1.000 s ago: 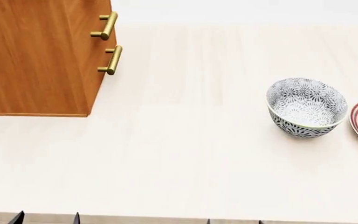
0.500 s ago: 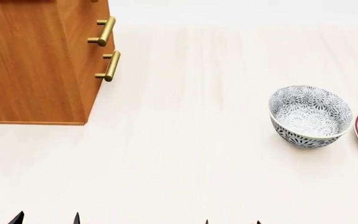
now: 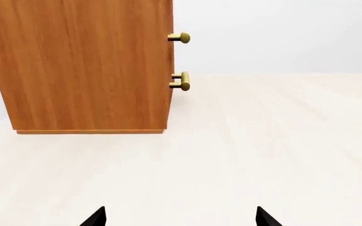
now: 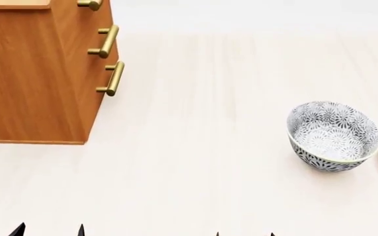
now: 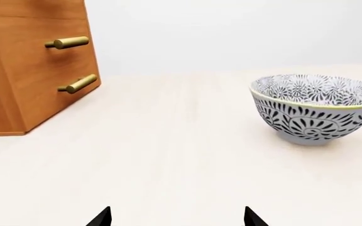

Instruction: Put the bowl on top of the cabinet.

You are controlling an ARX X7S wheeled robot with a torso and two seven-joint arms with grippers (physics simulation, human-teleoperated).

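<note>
Bowl (image 4: 333,136) sits upright on the table (image 4: 208,123) at the right, well apart from the cabinet (image 4: 35,73) at far left. Both grippers have their tips spread and hold nothing, so it's approach stage; next the right gripper (image 5: 177,217) needs to reach the rim.

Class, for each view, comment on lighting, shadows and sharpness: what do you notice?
Head view: even, flat light, the bowl sharp, barely any shadow beneath it. Right wrist view: crisp throughout, no glare on the glaze. Left wrist view: the cabinet wood grain sharp, only a thin dark line at its base.
</note>
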